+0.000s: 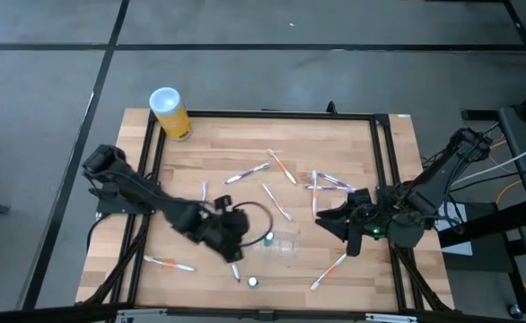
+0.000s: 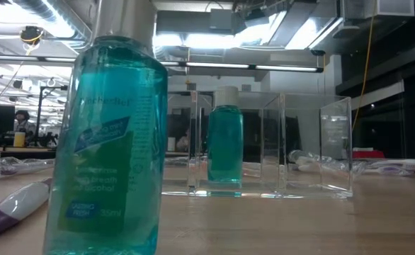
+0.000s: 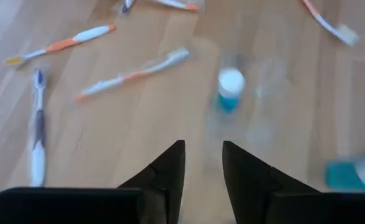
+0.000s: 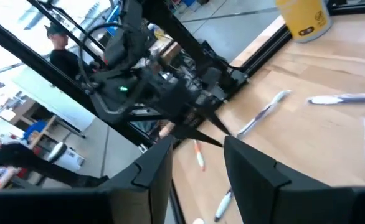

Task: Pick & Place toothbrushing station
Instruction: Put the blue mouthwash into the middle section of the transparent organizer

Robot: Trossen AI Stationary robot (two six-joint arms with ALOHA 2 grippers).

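Observation:
Several slim white toothbrushes lie flat and scattered on the wooden table, among them one with an orange end (image 1: 281,167) and one near the front left (image 1: 169,264). A clear plastic holder (image 1: 286,244) stands upright on the table, with a small teal bottle (image 3: 230,87) upright inside it. A second teal bottle (image 1: 253,281) stands near the front edge. My left gripper (image 3: 203,144) hovers open just left of the holder, nothing between its fingers. My right gripper (image 4: 198,140) hangs open right of the holder, also with nothing between its fingers.
A yellow canister with a white lid (image 1: 170,113) stands at the table's far left corner. A black frame (image 1: 263,114) runs around the tabletop. More toothbrushes lie at the right (image 1: 330,184) and the front right (image 1: 329,270). A person shows beyond the table in the right wrist view.

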